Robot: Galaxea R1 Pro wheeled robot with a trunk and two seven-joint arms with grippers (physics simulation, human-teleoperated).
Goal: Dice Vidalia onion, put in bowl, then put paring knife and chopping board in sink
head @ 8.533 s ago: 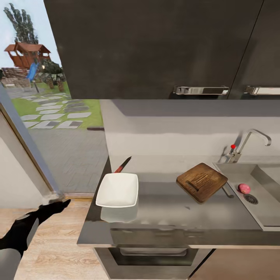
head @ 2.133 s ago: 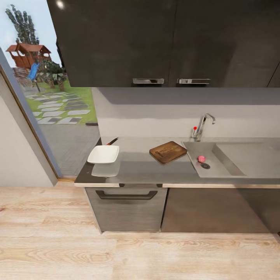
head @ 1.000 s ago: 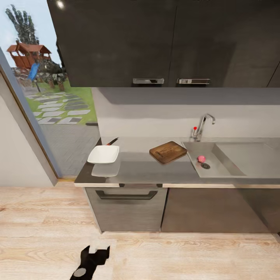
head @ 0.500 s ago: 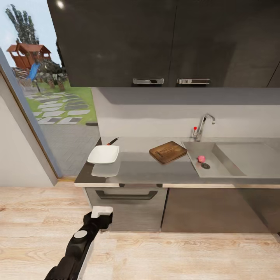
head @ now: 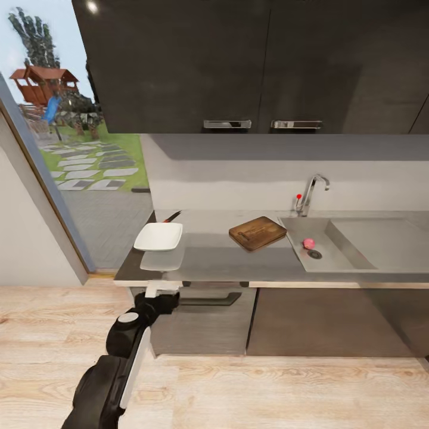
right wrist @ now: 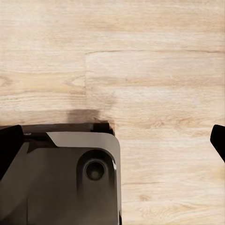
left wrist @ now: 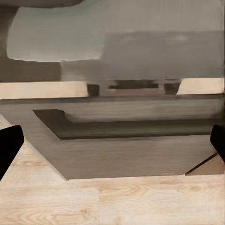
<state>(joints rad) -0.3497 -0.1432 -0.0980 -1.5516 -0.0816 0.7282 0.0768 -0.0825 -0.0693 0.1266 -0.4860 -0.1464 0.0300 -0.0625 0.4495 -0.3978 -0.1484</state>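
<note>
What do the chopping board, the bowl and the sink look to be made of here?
Chopping board: wood, going by its brown, grained, matte surface. Bowl: plain glossy white, probably ceramic, though plastic is possible. Sink: likely stainless steel, an even grey metallic basin with a matching drainboard.

Our left arm point(head: 113, 369) reaches up and forward from the lower left of the head view, black with a pale strip along its forearm and a round grey joint cap near the wrist. Our left gripper point(head: 159, 296) sits at its far end, pale at the tip; from the head we cannot tell how its jaws stand. In the left wrist view its two dark fingertips point(left wrist: 9, 145) show at opposite edges, set wide apart with nothing between them. In the right wrist view our right gripper point(right wrist: 112, 140) points downward, its dark fingertips point(right wrist: 8, 146) likewise spread wide and holding nothing, above our own grey base point(right wrist: 65, 178).
</note>
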